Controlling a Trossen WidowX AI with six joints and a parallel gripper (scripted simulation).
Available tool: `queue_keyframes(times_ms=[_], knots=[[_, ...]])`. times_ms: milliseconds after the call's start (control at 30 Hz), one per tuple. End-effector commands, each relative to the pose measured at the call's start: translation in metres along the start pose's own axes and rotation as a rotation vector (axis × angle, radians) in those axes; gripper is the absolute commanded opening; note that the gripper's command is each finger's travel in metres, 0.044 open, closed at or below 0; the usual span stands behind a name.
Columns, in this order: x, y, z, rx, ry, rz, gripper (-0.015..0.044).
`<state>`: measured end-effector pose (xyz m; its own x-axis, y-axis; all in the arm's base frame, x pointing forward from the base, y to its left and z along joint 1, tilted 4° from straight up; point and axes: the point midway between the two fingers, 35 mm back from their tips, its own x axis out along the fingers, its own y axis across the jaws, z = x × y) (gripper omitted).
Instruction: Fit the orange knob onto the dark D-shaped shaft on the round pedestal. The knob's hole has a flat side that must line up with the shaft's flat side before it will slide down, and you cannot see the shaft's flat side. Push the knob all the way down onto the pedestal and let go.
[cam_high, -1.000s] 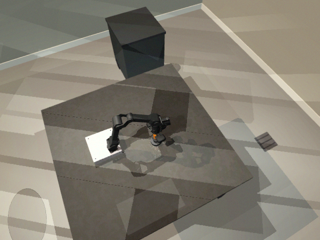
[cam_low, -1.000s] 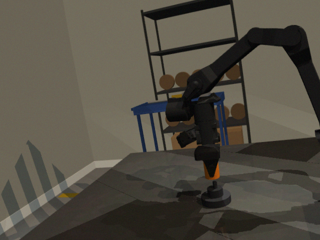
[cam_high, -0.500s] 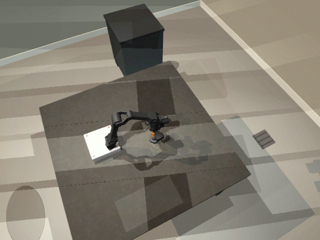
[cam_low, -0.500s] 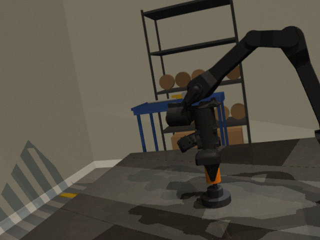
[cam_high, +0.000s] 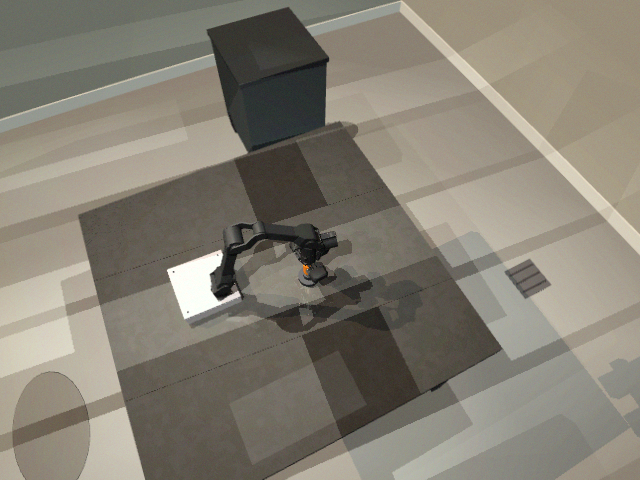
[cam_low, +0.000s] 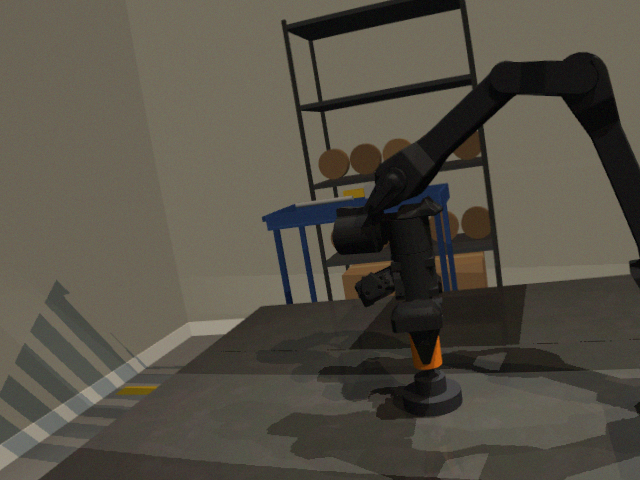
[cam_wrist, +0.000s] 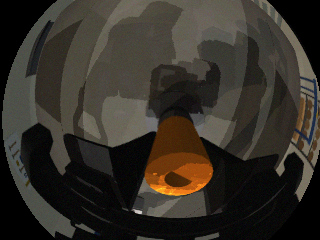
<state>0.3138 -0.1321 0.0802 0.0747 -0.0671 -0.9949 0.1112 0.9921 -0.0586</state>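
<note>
The orange knob (cam_high: 306, 270) (cam_low: 436, 356) (cam_wrist: 177, 145) is held upright over the round dark pedestal (cam_high: 307, 282) (cam_low: 433, 403). My gripper (cam_high: 306, 267) (cam_low: 427, 355) (cam_wrist: 176, 138) is shut on the knob's sides, pointing down. In the exterior view the knob's lower rim is just above the pedestal's raised collar (cam_low: 430, 383), with a small dark gap or bit of shaft between them. Whether the shaft tip is inside the hole cannot be told. The wrist view shows a dark opening with a straight edge in the knob's near face. The shaft's flat side is hidden.
The arm's white base plate (cam_high: 193, 289) lies left of the pedestal in the top view. A dark cabinet (cam_high: 281, 103) stands beyond the table's far edge. A shelf rack (cam_low: 382, 95) and a blue table (cam_low: 305, 217) stand in the background. Patchy shadows cross the table top.
</note>
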Motion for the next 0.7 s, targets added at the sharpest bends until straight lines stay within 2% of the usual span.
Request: queue_keyframes(times_ms=[0,667], knots=[[0.0002,0.0007,0.0002,0.002,-0.002,0.004,0.0000],[-0.0045,0.0008,0.0010,-0.007,-0.002,0.004,0.0000]])
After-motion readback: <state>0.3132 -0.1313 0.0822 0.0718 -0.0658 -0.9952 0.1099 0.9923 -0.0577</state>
